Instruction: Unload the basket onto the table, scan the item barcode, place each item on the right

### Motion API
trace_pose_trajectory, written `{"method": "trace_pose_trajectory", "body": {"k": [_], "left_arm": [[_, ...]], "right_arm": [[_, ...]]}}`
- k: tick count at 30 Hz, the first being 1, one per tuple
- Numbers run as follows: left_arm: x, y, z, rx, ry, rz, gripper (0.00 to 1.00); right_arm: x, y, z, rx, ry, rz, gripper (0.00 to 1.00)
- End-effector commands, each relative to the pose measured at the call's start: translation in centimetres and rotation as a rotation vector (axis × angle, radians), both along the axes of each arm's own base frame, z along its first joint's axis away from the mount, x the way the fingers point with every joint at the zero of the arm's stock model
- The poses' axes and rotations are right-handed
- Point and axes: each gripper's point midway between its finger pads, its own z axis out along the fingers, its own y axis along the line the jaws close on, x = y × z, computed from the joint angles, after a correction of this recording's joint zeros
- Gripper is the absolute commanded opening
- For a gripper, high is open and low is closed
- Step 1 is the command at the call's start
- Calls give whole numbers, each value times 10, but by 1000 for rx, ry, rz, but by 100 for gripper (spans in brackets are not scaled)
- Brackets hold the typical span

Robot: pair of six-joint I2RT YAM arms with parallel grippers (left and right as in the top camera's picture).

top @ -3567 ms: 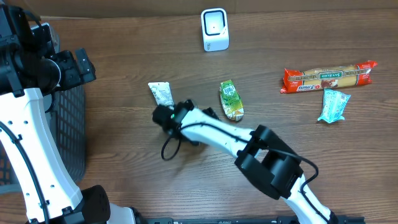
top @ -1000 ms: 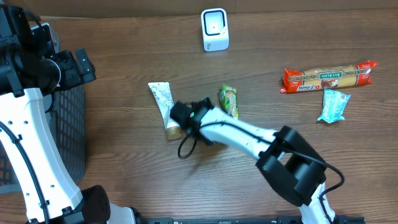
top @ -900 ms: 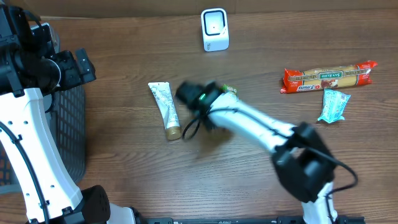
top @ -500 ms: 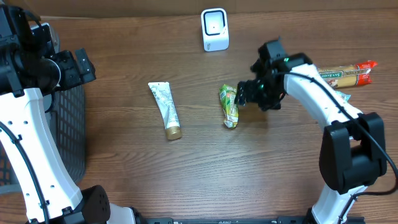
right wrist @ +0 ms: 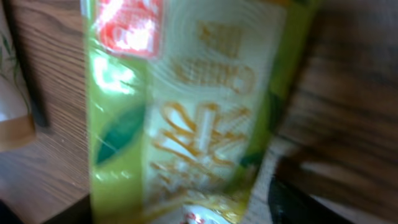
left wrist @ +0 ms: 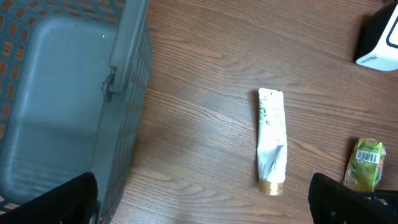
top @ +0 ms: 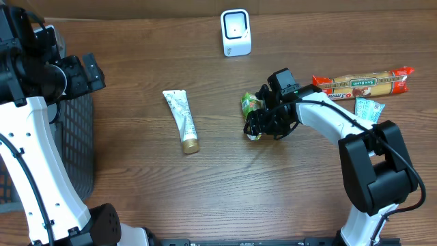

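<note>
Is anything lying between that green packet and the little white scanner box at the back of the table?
Nothing visible does. The table between the green packet and the white scanner is bare wood. The tube lies off to one side, clear of that path, and the right gripper is right at the packet.

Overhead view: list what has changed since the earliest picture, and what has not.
The right claw left the white tube, swung right, then came back to the green snack packet, now against its side; whether it grips is unclear. The packet looks narrower, as if tipped. The tube, scanner, red biscuit pack, blue packet and left arm stayed put.
</note>
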Motion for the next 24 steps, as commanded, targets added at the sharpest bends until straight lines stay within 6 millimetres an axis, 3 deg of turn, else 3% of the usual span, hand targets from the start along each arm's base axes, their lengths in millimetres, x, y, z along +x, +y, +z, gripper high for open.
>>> {"method": "trace_pose_trajectory", "body": {"k": [1,2,4,7,13,18,21,24], "left_arm": [[1,0,4,15,-12,-20,99],[1,0,4,15,-12,-20,100],[1,0,4,15,-13,-20,100],[1,0,4,15,-12,-20,100],[1,0,4,15,-13,-20,100],[1,0,4,15,-12,-20,99],[1,0,4,15,-13,-20,99],[1,0,4,15,-13,-20,100]], "right_arm": [[4,0,0,11,-20,3,53],[4,0,0,11,-21,3,48],[4,0,0,11,-20,3,25],[2,-1,0,8,-11,2,5],[5,7,27,102,-3,3,4],[18,25,98,279,-108,51,4],[15,33,168,395,-153,84,4],[9,37,218,474,-204,120,4]]}}
